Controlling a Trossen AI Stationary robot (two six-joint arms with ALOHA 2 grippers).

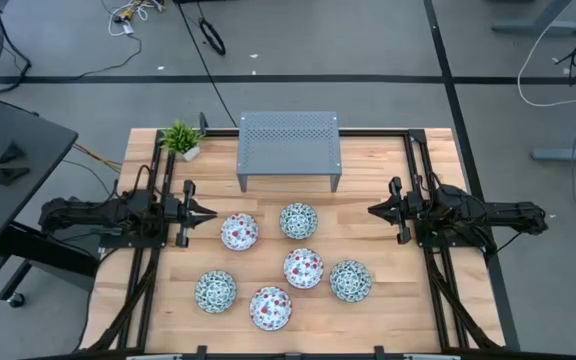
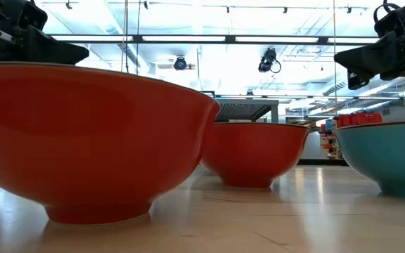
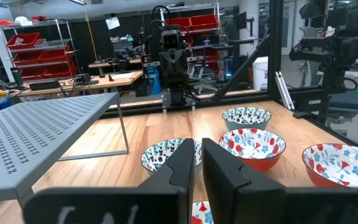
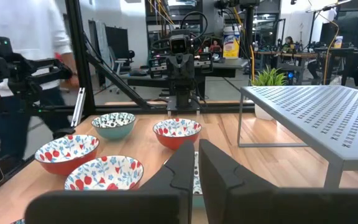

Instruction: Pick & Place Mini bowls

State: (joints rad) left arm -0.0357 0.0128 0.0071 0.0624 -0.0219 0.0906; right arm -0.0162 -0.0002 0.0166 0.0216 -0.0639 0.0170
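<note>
Six mini bowls sit in a loose cluster on the wooden table in front of the stand. The red-patterned ones are at back left, centre and front. The green-patterned ones are at back centre, right and front left. My left gripper hovers shut and empty just left of the back-left red bowl. My right gripper hangs shut and empty to the right of the cluster. From the left wrist, a green bowl and a red bowl lie past the left gripper.
A grey perforated metal stand stands at the table's back centre. A small potted plant sits at its left. Black rails run along both table sides. A person in a white top stands beyond the table in the right wrist view.
</note>
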